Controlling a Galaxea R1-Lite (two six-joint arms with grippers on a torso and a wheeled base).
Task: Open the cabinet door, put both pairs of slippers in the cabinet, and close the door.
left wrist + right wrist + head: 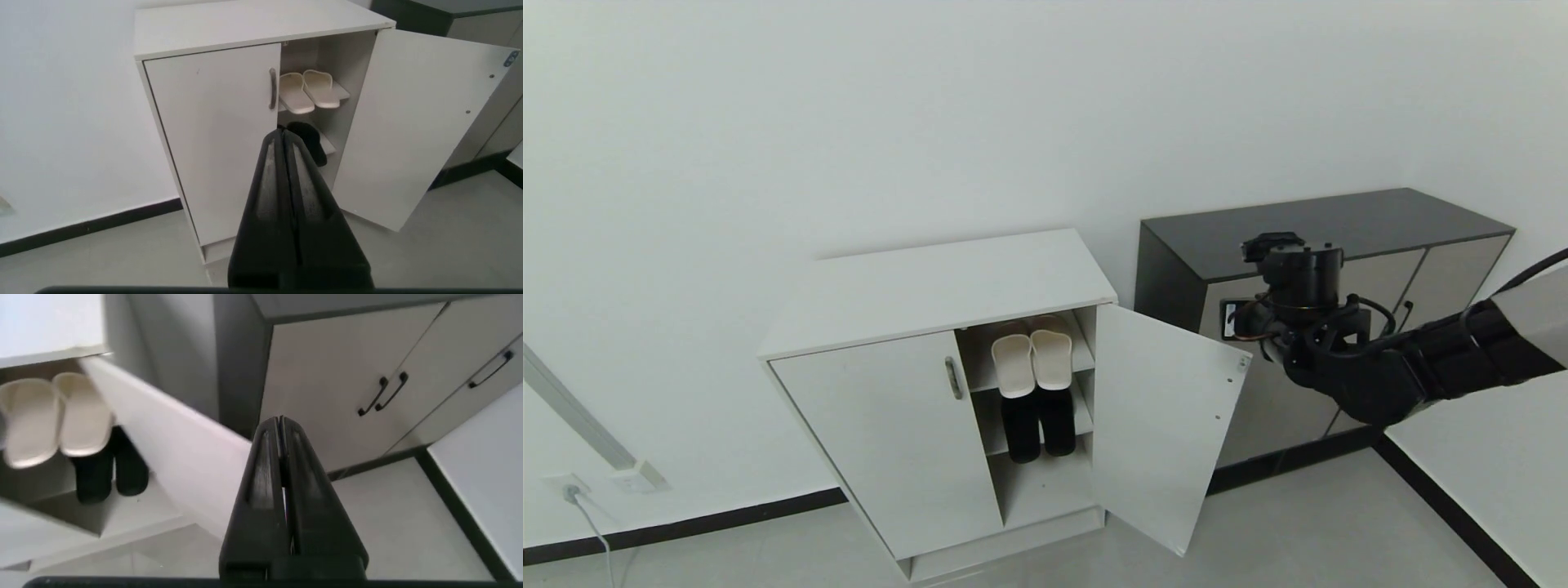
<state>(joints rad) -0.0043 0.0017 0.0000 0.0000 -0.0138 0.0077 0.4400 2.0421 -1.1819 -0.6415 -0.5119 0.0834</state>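
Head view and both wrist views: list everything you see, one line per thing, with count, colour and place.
white cabinet: one, white, against the wall.
open door: one, white, the cabinet's right-hand door, swung out.
closed door: one, white, left-hand side, with a grey handle.
white slippers: one pair, on the upper shelf.
black slippers: one pair, on the shelf below.
dark cabinet: one, black top with grey doors, right of the white cabinet.
wall socket: one, white, low on the wall at far left, cable plugged in.
left gripper: black, shut, empty, facing the cabinet front.
right gripper: black, shut, empty, by the open door's outer edge.
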